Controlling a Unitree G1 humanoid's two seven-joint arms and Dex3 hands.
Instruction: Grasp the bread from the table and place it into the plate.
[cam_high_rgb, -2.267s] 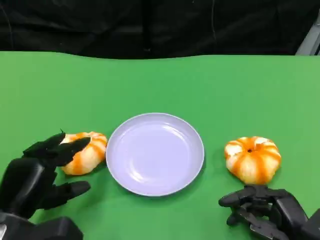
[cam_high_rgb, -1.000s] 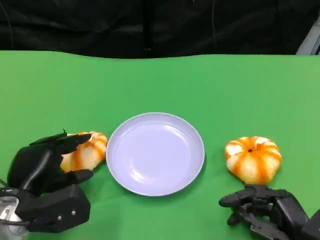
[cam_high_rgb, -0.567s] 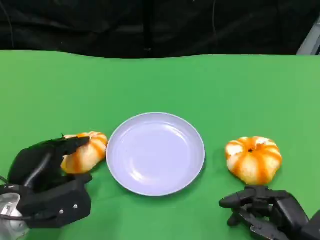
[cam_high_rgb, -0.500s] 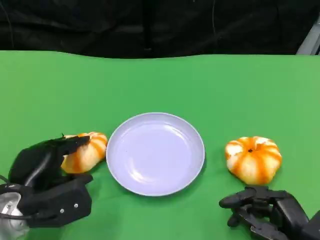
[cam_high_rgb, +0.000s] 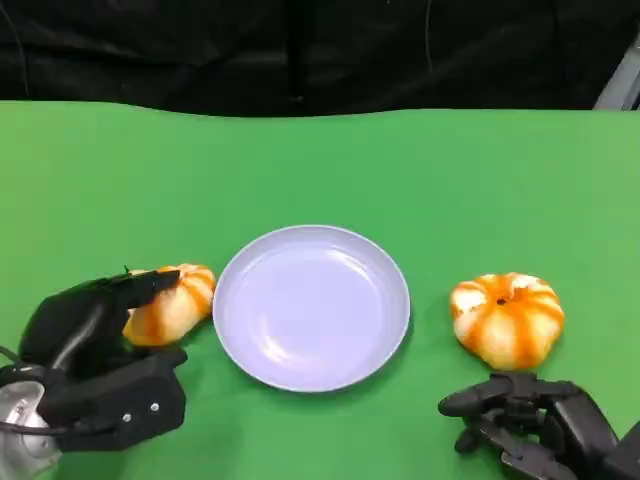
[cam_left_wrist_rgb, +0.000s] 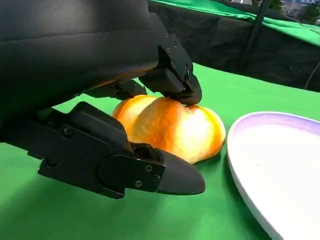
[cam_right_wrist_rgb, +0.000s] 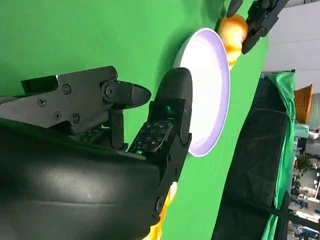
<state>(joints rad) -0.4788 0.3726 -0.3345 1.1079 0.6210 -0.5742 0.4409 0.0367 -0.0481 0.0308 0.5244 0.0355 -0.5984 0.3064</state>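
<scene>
Black left hand (cam_high_rgb: 95, 335) is open around the left bread (cam_high_rgb: 170, 303), fingers touching its top and near side, though it's probably not a firm grip. Next comes squeezing, lifting, then moving right to the plate (cam_high_rgb: 311, 306). Right hand (cam_high_rgb: 535, 420) is resting below the other bread (cam_high_rgb: 507, 319), fingers loosely apart, holding nothing.
</scene>
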